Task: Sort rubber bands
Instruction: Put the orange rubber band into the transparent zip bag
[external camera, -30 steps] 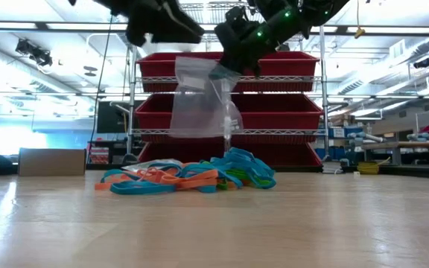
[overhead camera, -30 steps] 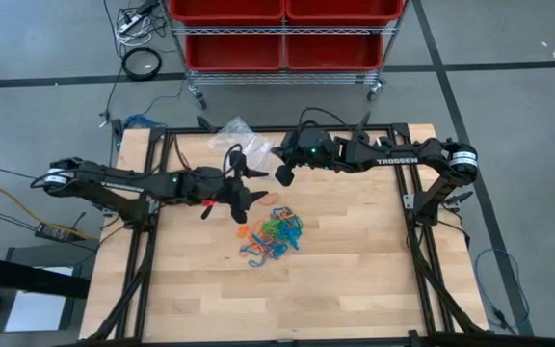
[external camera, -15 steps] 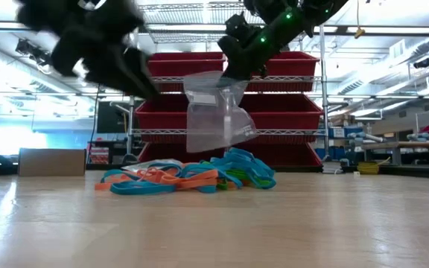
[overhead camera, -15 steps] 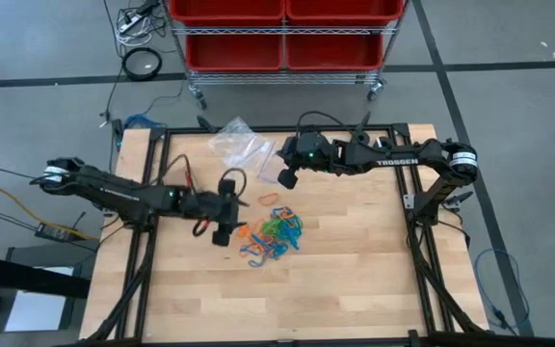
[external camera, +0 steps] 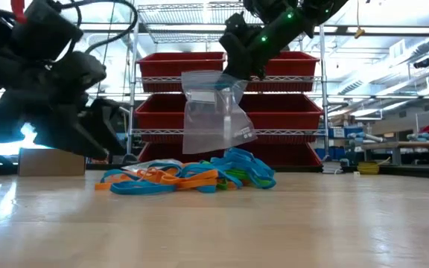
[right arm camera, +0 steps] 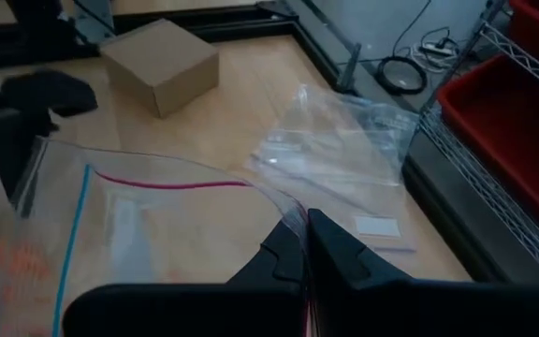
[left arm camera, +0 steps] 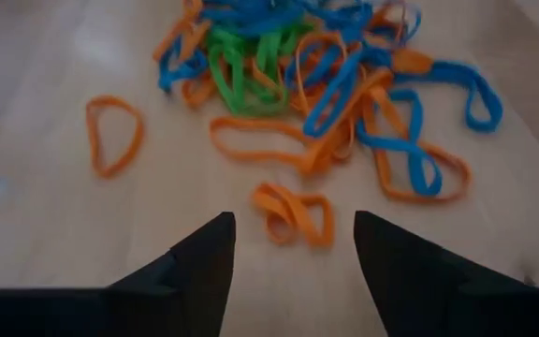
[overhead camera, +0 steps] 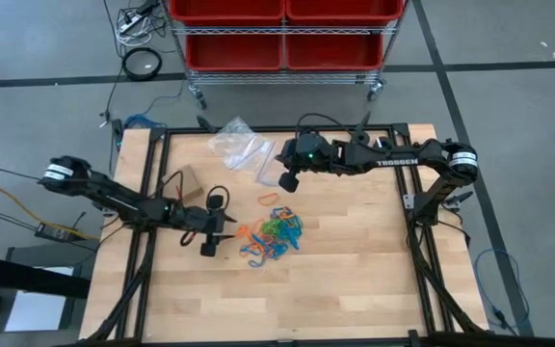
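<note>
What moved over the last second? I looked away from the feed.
The left gripper swung away from the bag, down beside the rubber bands, jaws open over an orange one. The right gripper kept the clear bag pinched aloft; the pile stayed put.

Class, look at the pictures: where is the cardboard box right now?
In the high view, the cardboard box sits on the table's left side, beside the left arm, left of the rubber bands and below the clear bags.

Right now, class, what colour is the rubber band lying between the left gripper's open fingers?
Orange rubber band; the left wrist view shows it best.
</note>
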